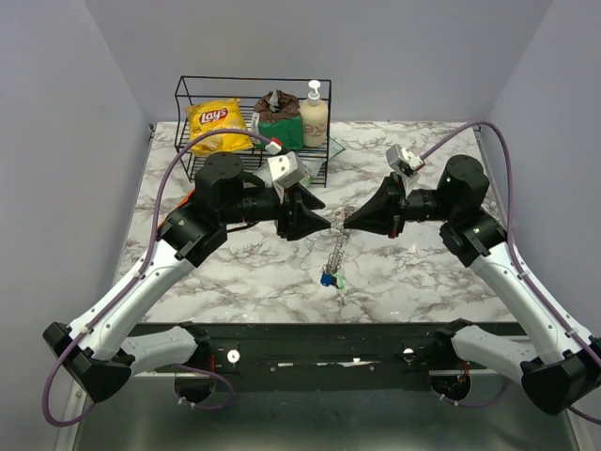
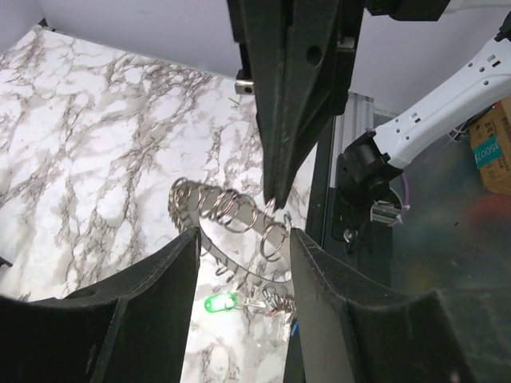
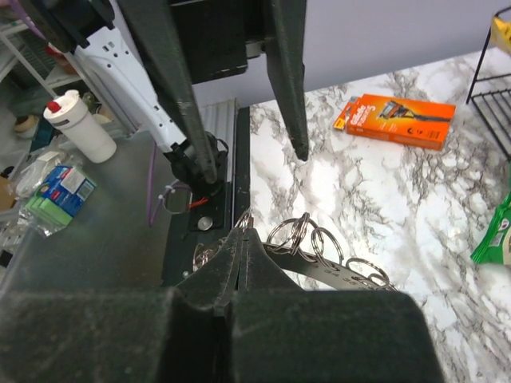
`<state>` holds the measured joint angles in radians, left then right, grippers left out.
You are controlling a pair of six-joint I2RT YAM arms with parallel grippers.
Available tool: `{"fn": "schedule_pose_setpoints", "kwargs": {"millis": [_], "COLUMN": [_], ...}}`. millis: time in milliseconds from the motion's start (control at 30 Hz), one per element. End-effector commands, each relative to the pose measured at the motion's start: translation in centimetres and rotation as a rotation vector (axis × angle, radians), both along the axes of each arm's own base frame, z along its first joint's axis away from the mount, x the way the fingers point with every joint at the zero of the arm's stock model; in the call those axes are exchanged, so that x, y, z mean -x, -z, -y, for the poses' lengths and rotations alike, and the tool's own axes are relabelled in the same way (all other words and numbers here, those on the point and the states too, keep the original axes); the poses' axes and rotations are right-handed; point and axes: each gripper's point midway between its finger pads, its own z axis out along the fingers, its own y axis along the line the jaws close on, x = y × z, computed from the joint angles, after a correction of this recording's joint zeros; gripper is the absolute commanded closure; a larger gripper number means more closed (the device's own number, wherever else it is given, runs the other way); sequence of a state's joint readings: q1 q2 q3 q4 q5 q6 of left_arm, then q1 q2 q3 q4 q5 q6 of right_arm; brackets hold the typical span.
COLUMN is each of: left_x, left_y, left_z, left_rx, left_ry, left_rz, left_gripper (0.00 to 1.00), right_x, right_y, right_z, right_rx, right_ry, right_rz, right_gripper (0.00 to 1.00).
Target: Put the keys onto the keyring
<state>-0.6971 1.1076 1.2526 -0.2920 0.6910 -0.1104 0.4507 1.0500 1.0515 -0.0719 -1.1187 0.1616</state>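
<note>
pinching the keyring (image 1: 338, 246), right claw (image 1: 346, 225) is closed; left claw (image 2: 243, 239) is half open; wire rack (image 1: 183, 99) holds chips (image 1: 214, 124), soap (image 1: 314, 113).

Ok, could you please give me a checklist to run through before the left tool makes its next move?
1. Right tool shut on keyring: ok.
2. Left tool open: ok.
3. Keyring in line with the left tool's gap: ok.
4. Green key already on keyring: cannot tell.
5. Blue key already on keyring: cannot tell.
6. Red key in view: not ok.
</note>
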Motion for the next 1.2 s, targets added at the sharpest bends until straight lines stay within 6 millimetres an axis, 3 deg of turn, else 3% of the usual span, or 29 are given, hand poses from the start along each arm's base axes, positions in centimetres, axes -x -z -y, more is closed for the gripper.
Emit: {"fn": "schedule_pose_setpoints", "kwargs": {"millis": [0,167,567,1167], "left_x": [1.6,2.3,4.0,2.2], "left_y": [-1.8,-2.2,-3.5,-2.7], "left_z": [-0.9,-0.5,-0.1,0.6], "left_rx": [0.029,0.069,0.117,0.103], "left_ry": [0.068,0.129,0.286,0.221], "left_rz": [0.054,0.054,0.042,0.020], "left_gripper": [0.43,0.47,0.59,0.76], "right_x": [1.9,2.7,2.7,2.5], "right_y": [-3.2,-4.2,-4.1,-4.0], "right_z": [0.3,0.4,0.4,0.4], "right_rx": [-0.088,-0.116,-0.114,-0.114], "right_ry": [-0.048,-0.082,-0.088,-0.076], "right_rz": [0.110,0.124,0.113,0.104], "right_gripper": [0.99,0.99,0.99,0.99]}}
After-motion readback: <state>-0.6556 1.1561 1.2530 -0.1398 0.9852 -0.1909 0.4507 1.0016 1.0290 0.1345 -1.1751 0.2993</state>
